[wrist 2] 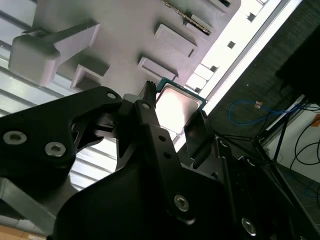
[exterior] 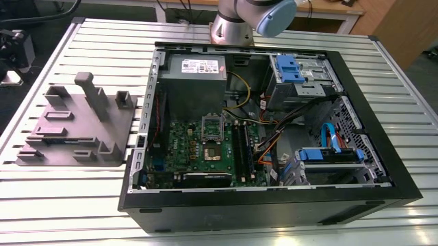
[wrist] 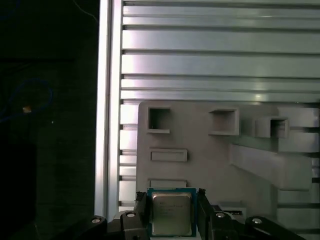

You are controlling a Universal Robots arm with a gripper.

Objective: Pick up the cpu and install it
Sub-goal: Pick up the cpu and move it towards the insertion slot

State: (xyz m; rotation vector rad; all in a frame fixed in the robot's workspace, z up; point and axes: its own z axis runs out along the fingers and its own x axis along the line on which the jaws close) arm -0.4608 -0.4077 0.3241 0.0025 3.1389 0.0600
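End effector: two black fingers closed narrow onto the cpu, one against each opposite edge. Grip appears firm in both wrist views. Chip sits flat between them, metal lid facing the cam, teal rim showing.

Second wrist view confirms: cpu pinched at the finger ends, end effector otherwise dark linkage w/ screws.

Beyond the chip: gray fixture block w/ rectangular pockets and raised pegs, lying on the slatted aluminium desk. Chip looks raised clear of the block; contact not seen.

Exterior view: same fixture block on the desk, at the exterior view's left. Just beside it, open PC case, motherboard inside. Socket open, its bracket standing upright. Power supply behind the board. Arm base at far desk edge.
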